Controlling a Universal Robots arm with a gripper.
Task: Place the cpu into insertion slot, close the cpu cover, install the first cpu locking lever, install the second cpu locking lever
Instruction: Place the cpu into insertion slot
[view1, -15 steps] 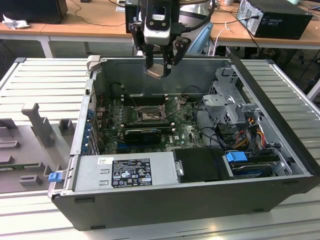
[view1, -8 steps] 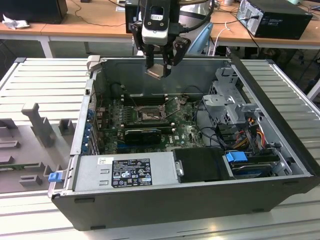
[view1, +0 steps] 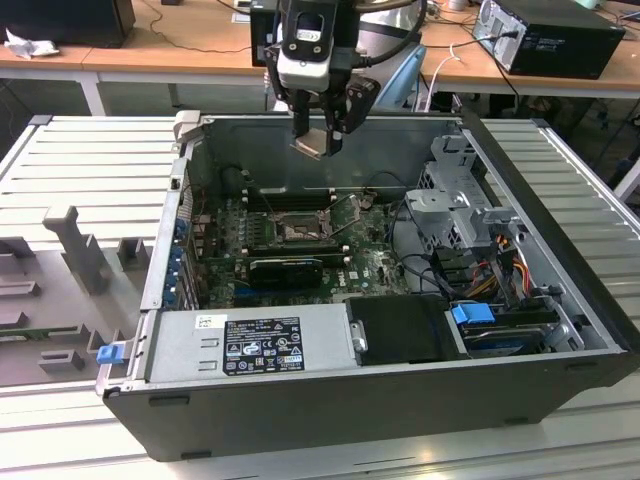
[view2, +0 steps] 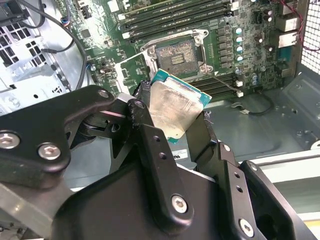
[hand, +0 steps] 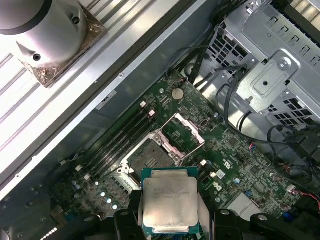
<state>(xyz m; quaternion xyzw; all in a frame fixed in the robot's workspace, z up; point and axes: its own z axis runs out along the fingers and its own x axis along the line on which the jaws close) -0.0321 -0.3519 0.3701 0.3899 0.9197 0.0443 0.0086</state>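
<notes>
**Fingers mask the chip's edges; socket detail too small to read**

In the second wrist view, the gripper pinches the cpu. Its fingers cover the chip's edges on the side away from the insertion slot, and the gripper's body runs off the picture. In the first wrist view, the cpu edge farthest from the slot is in view just above the border. In the exterior view, the slot contacts are too small to make out, and the cpu cover just beside it blurs into the board.
</notes>
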